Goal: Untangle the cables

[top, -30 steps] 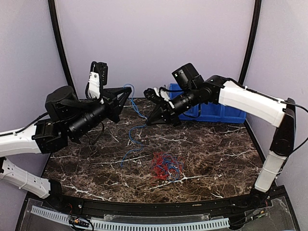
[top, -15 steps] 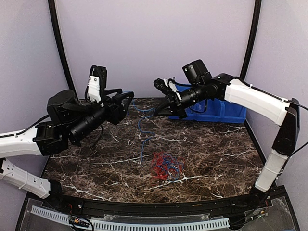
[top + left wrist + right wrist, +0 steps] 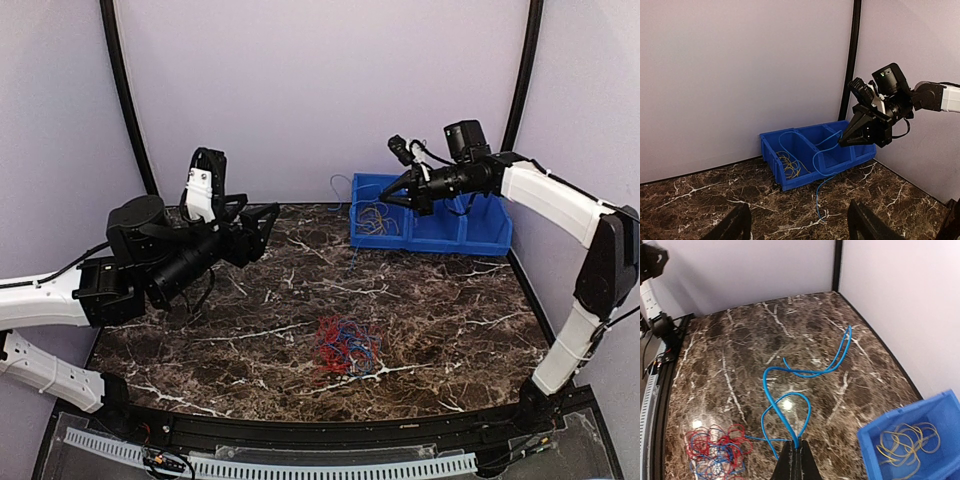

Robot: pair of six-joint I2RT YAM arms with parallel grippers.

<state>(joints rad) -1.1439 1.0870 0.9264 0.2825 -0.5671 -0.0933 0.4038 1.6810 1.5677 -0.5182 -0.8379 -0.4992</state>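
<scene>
The cables are a red and blue tangle [image 3: 346, 345] on the marble table [image 3: 450, 310], also low and left in the right wrist view [image 3: 715, 452]. One blue cable [image 3: 790, 390] is apart from the tangle, and my right gripper [image 3: 796, 446] is shut on it. That gripper [image 3: 390, 198] hovers in front of the blue bin [image 3: 480, 240]. In the left wrist view the blue cable [image 3: 826, 150] loops across the bin's compartments, and its end trails onto the table. Yellow cables [image 3: 788, 165] lie in the bin's left compartment. My left gripper [image 3: 258, 212] stands open and empty at the back left.
The blue bin [image 3: 790, 182] with three compartments stands against the back wall at the right. Black frame posts [image 3: 125, 100] rise at both back corners. A white perforated strip [image 3: 300, 465] runs along the near edge.
My left gripper opened and let go of the blue cable. My right gripper carried that cable rightward and back, from mid-table to in front of the bin.
</scene>
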